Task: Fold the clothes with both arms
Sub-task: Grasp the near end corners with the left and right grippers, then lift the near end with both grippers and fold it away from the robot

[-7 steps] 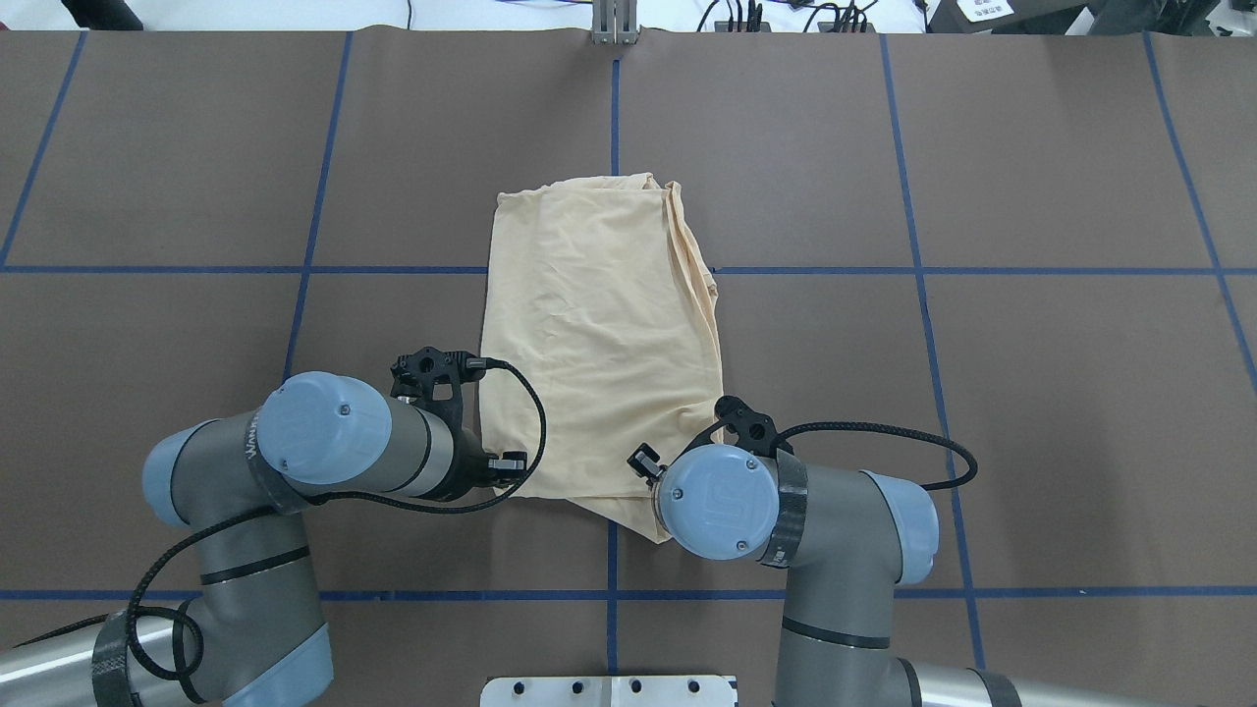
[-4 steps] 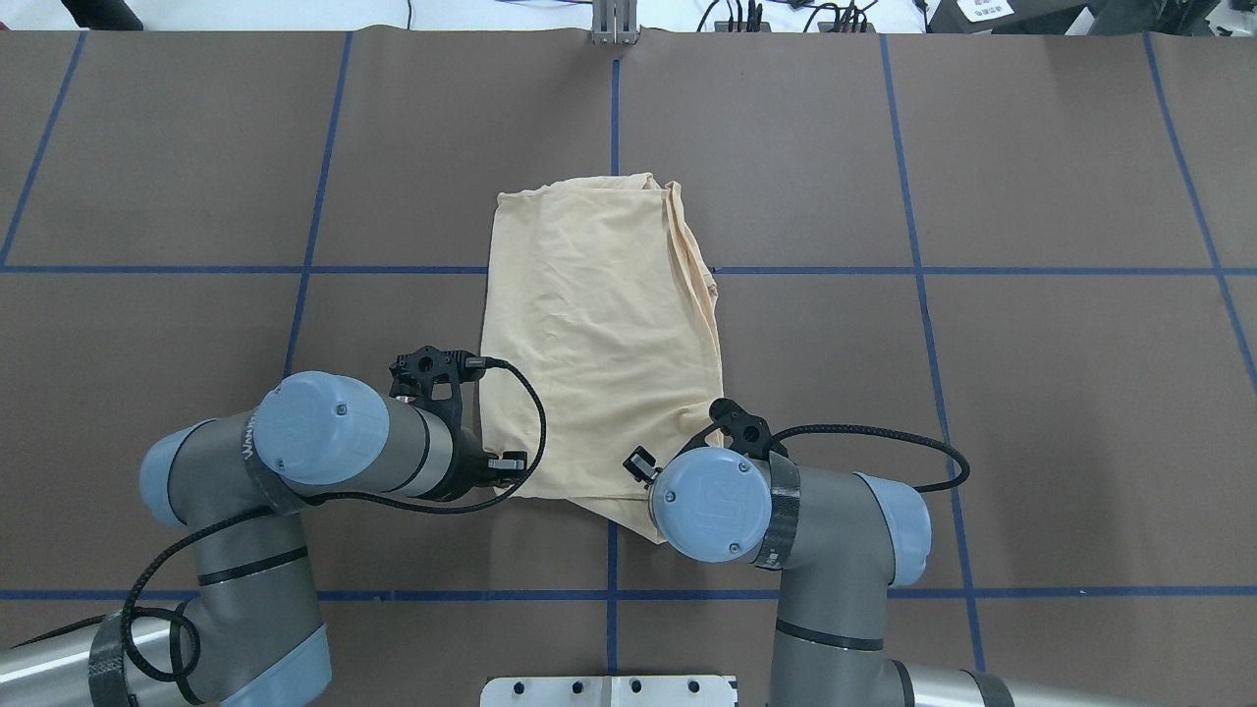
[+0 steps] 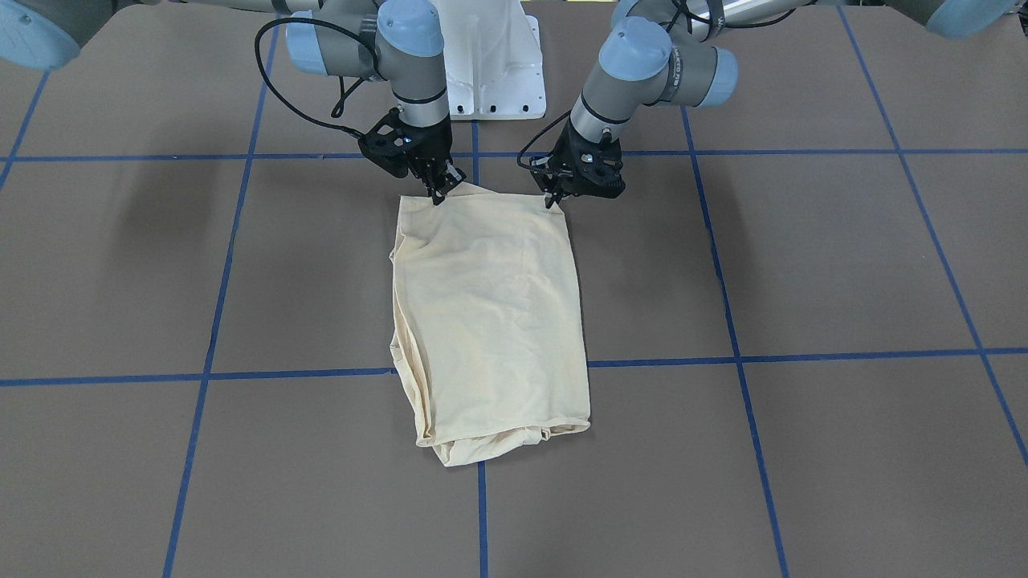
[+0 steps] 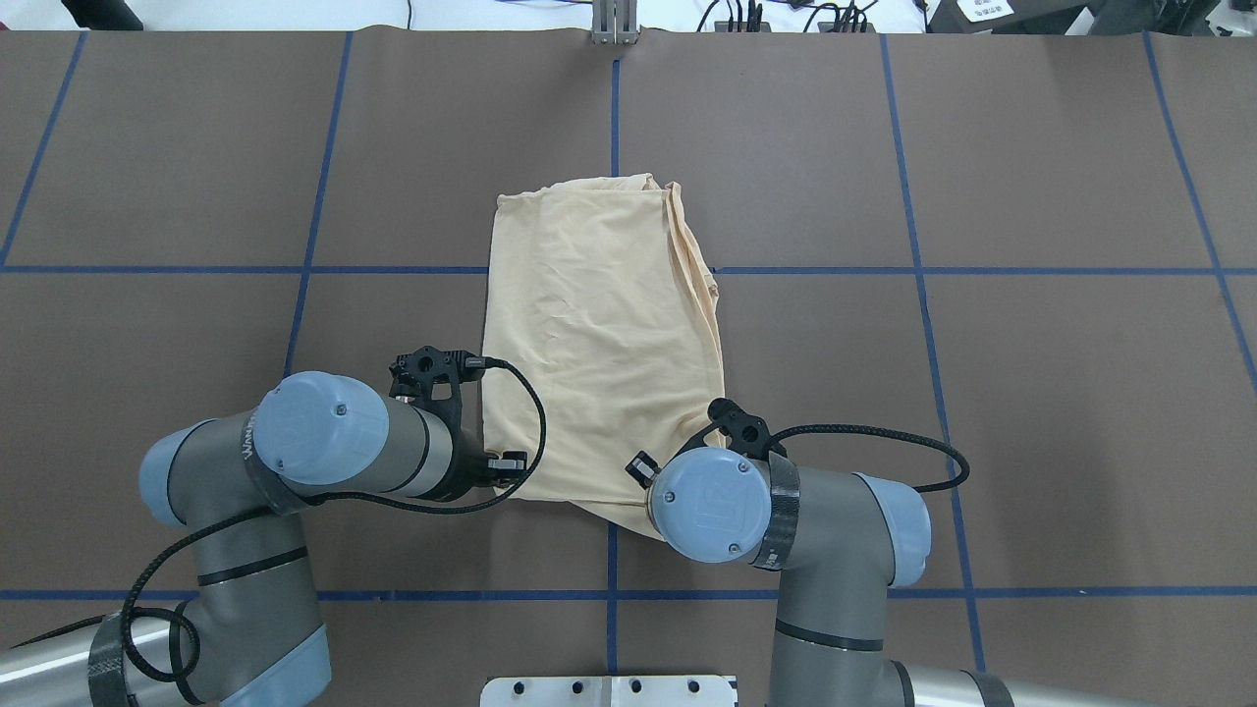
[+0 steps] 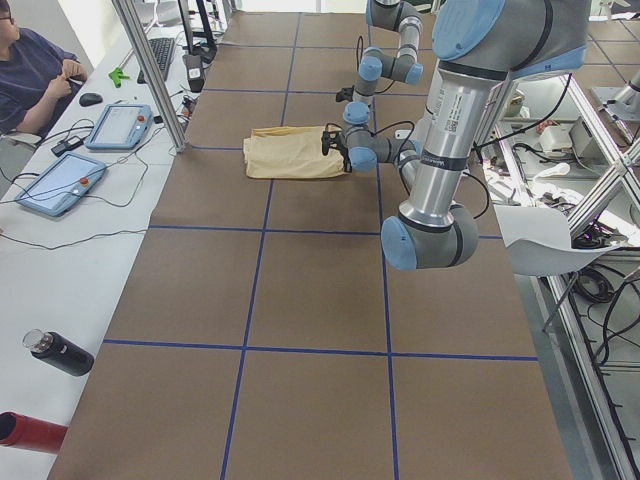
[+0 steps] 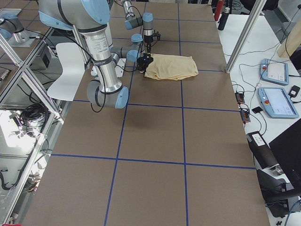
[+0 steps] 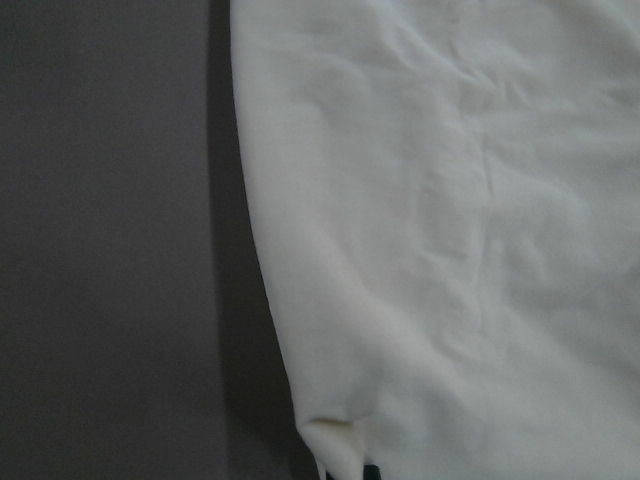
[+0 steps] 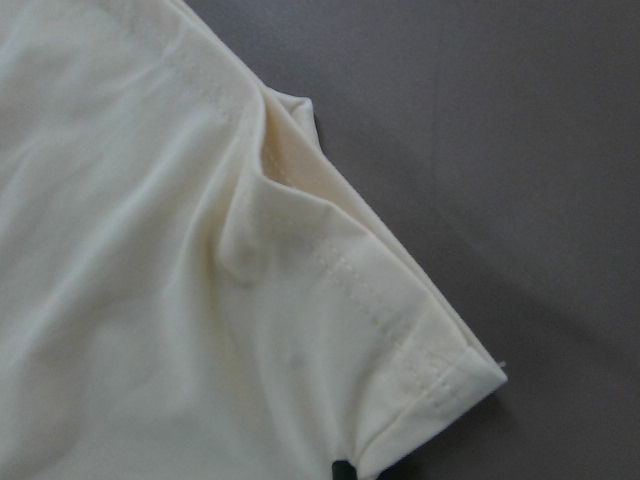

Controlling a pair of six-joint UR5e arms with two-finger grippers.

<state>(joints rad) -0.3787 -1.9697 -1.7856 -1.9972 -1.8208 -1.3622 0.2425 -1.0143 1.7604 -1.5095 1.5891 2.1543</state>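
Note:
The clothes are one pale cream shirt [image 3: 490, 313], folded into a long rectangle on the brown table [image 3: 803, 265]; it also shows in the overhead view [image 4: 599, 324]. No print is visible. My left gripper [image 3: 554, 201] is shut on the corner nearest the robot on its side. My right gripper [image 3: 439, 195] is shut on the other near corner, which is raised a little off the table. From overhead both grippers are partly visible beside the wrists. The left wrist view shows a plain shirt edge [image 7: 450, 250], and the right wrist view shows a stitched hem corner [image 8: 400, 340].
Blue tape lines [image 4: 614, 118] divide the table into squares. The white pedestal base [image 3: 490, 64] stands behind the arms. A seated person [image 5: 30, 70], tablets [image 5: 118, 125] and bottles [image 5: 60, 352] are on a side bench beyond the table's far edge.
The right arm's wrist has shifted slightly to the left and toward the robot. The left arm has barely moved.

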